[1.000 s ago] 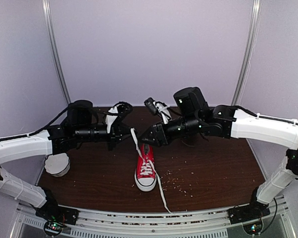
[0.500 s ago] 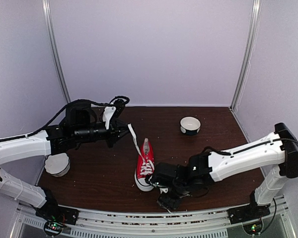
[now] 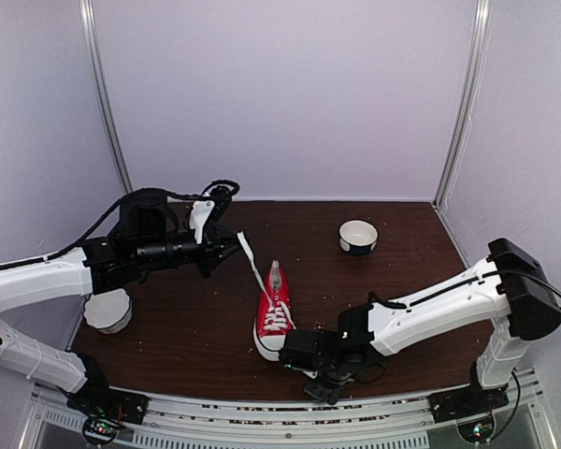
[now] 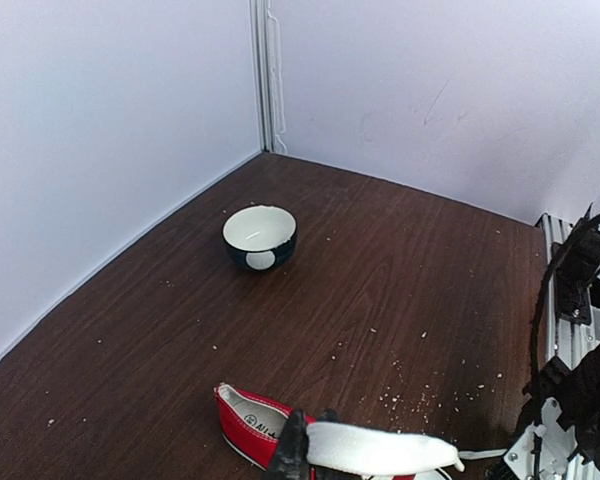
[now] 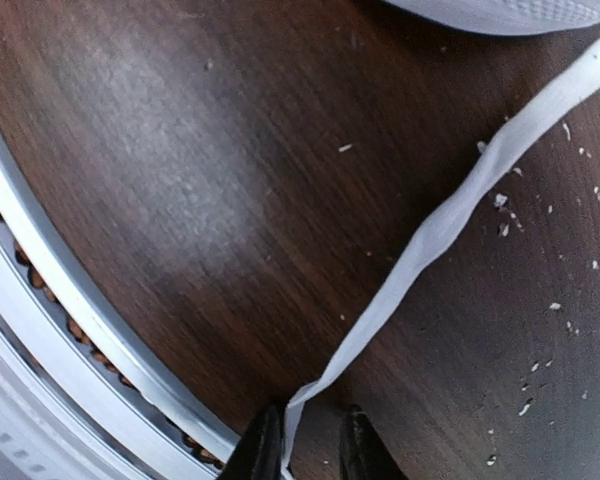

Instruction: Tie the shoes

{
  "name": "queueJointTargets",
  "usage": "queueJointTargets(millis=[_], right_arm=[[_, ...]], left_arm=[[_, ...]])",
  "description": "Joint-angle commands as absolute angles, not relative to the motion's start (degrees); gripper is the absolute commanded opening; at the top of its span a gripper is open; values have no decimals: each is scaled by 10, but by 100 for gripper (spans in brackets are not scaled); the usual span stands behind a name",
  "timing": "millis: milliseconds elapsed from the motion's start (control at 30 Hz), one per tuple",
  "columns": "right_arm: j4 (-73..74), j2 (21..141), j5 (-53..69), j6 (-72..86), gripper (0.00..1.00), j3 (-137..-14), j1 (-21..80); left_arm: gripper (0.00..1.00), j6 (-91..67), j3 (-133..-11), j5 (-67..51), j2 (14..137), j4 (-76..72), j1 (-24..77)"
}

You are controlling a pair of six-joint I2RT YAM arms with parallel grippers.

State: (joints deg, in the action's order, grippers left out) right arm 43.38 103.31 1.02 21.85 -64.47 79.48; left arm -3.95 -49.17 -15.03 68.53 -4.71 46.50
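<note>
Task stage: early. No knot or bow shows on the red sneaker; both lace ends hang loose.
Done so far: each lace end has a gripper at it, which I judge to be the setup for a first crossing.
Left to do: cross the ends, form the knot, make the loops and draw them tight.
Sneaker position: middle of the table, slightly near of centre, toe cap toward the near edge, heel toward the far wall.
Left gripper: closed on the raised lace, which runs from the eyelets up and to the far left, clear of the table.
Right gripper: low at the near edge, right of the toe, jaws narrow with the trailing lace passing between them. Whether it is pinched cannot be told.
Trailing lace: lies flat on the wood from the toe area toward the near rail.
Count, sneakers: one.
Count, free lace ends: two.
Count, bowls: two. A dark bowl sits far right and a white bowl at the left edge, both well apart from the sneaker.
Other: pale crumbs scattered on the wood.
</note>
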Motion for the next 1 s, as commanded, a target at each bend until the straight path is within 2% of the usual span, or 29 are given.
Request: queueJointTargets(millis=[0,33,233,433,533,700,833,967], right_arm=[[453,1021,-21,230,3,-626,790],[457,1012,-28,235,0,-620,784],[436,891,-12,235,0,-571,672],[309,806,144,210,0,-635,517],[254,848,197,221,0,-719,501],[160,991,276,308,0,-849,507],[156,1085,259,336,0,-925,537],[158,1119,243,343,0,-946,560]], left_arm=[[0,-31,-488,-138,678,-76,467],[0,-30,-487,-139,680,-76,467],[0,-16,-483,-142,698,-77,467],[0,37,-490,-196,726,-61,485],[0,68,-488,-228,733,-53,502],[0,97,-483,-251,741,-50,517],[0,103,-488,-245,754,-40,524],[0,99,-491,-255,759,-44,525]])
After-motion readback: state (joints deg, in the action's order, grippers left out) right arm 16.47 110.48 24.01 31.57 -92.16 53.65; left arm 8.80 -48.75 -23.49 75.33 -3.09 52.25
